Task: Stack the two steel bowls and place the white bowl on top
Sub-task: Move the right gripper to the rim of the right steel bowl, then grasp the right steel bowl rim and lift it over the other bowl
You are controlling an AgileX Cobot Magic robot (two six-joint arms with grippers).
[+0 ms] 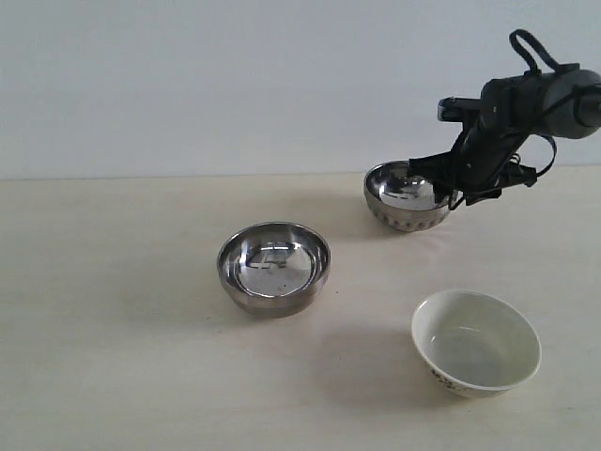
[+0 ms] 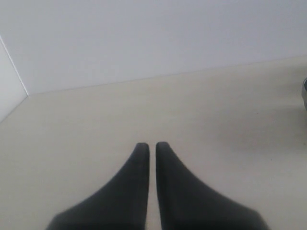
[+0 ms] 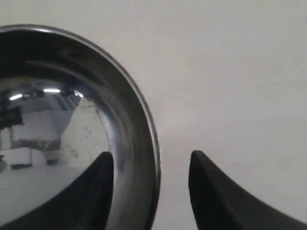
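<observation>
A smooth steel bowl (image 1: pixel 273 268) stands upright in the middle of the table. Farther back and to the right is the second steel bowl (image 1: pixel 406 195), with a dimpled band outside. My right gripper (image 1: pixel 452 189) is open and straddles this bowl's right rim. In the right wrist view one finger is inside the bowl (image 3: pixel 57 120) and the other outside, with the right gripper (image 3: pixel 152 155) not closed on the rim. The white bowl (image 1: pixel 476 343) sits alone at the front right. In its wrist view my left gripper (image 2: pixel 149 145) is shut on nothing above bare table; the exterior view does not show it.
The pale table (image 1: pixel 113 329) runs back to a white wall. A sliver of something dark (image 2: pixel 305 91) shows at the edge of the left wrist view.
</observation>
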